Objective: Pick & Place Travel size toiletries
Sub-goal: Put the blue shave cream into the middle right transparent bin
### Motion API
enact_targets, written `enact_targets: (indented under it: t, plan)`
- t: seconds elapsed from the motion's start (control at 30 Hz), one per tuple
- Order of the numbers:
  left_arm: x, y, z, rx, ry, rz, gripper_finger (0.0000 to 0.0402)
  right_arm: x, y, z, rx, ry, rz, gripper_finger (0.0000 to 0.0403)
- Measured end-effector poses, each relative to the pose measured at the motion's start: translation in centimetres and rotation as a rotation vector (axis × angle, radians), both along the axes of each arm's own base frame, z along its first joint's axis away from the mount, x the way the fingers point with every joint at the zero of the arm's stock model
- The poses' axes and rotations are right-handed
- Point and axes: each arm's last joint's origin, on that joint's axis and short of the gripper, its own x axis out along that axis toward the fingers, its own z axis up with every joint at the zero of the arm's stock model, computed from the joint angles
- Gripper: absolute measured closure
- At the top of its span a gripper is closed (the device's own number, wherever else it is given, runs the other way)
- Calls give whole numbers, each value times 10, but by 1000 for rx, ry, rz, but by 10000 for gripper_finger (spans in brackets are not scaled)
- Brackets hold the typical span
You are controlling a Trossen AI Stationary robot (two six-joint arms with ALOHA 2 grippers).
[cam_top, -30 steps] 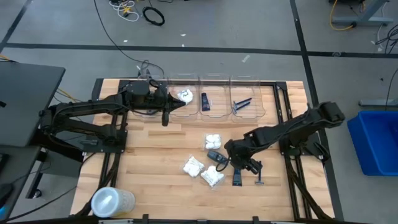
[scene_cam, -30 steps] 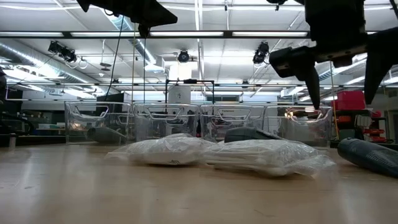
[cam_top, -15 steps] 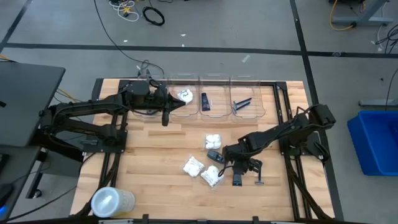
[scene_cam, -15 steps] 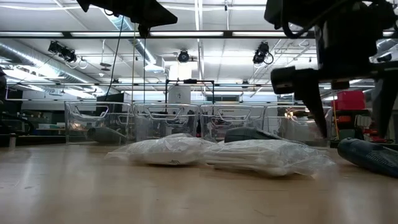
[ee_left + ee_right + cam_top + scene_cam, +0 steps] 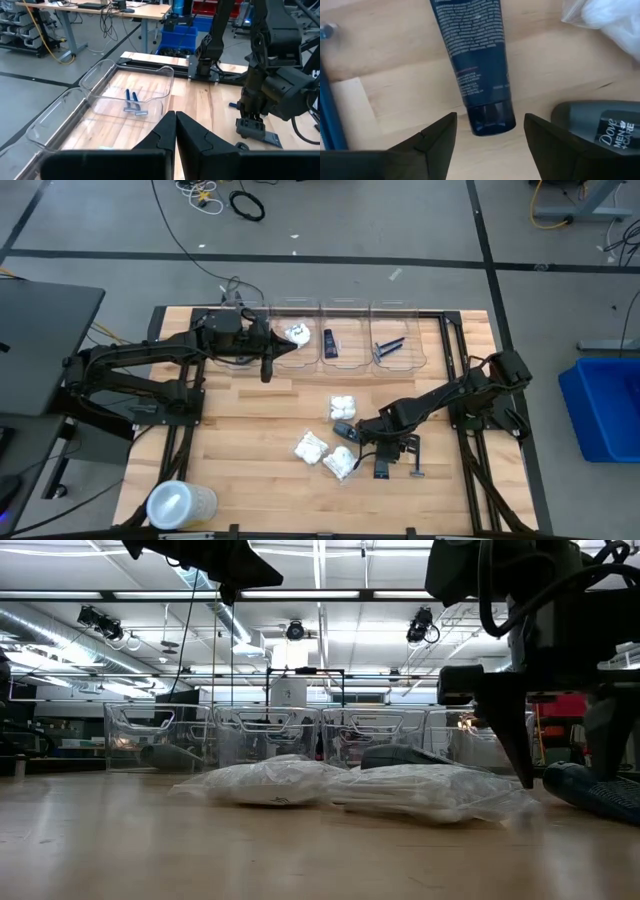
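Observation:
On the table lie a black tube [image 5: 381,467], a dark grey oval bottle [image 5: 345,430], three white packets [image 5: 343,406] [image 5: 310,447] [image 5: 340,465] and a blue razor [image 5: 418,471]. My right gripper [image 5: 490,135] points down, open, low over the tube's cap end [image 5: 487,117]. One finger stands on each side of the cap, with a gap to it. The oval bottle [image 5: 600,130] lies just beside one finger. My left gripper [image 5: 266,366] hangs shut in the air in front of the clear bins, holding nothing.
A row of clear bins [image 5: 346,330] stands along the far edge, holding a white packet [image 5: 296,333], a black tube [image 5: 329,342] and razors [image 5: 132,102]. A large translucent round container [image 5: 181,505] lies at the near left corner. Bare wood shows at the centre left.
My right gripper has come down toward the black tube and rolled about its wrist, so that its fingers now straddle the cap end. The toiletries lie as they did.

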Motion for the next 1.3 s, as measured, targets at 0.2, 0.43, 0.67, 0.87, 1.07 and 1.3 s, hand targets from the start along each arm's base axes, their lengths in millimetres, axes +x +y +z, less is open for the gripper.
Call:
enact_targets:
  t: [0.2, 0.43, 0.67, 0.87, 1.07, 1.3]
  plan:
    - [0, 0, 0, 5, 3, -2, 382, 0, 0, 0, -7, -1, 0, 180]
    - [0, 0, 0, 6, 3, -2, 382, 0, 0, 0, 0, -2, 27, 210]
    - [0, 0, 0, 11, 4, -3, 382, -1, 0, 0, 1, 1, 28, 249]
    - [0, 0, 0, 11, 4, -4, 381, -1, 1, 0, 3, -1, 43, 261]
    - [0, 0, 0, 11, 4, -3, 381, -3, 2, 0, 10, 19, 74, 259]
    - [0, 0, 0, 11, 4, -3, 381, -5, 2, 0, 8, 31, 77, 269]
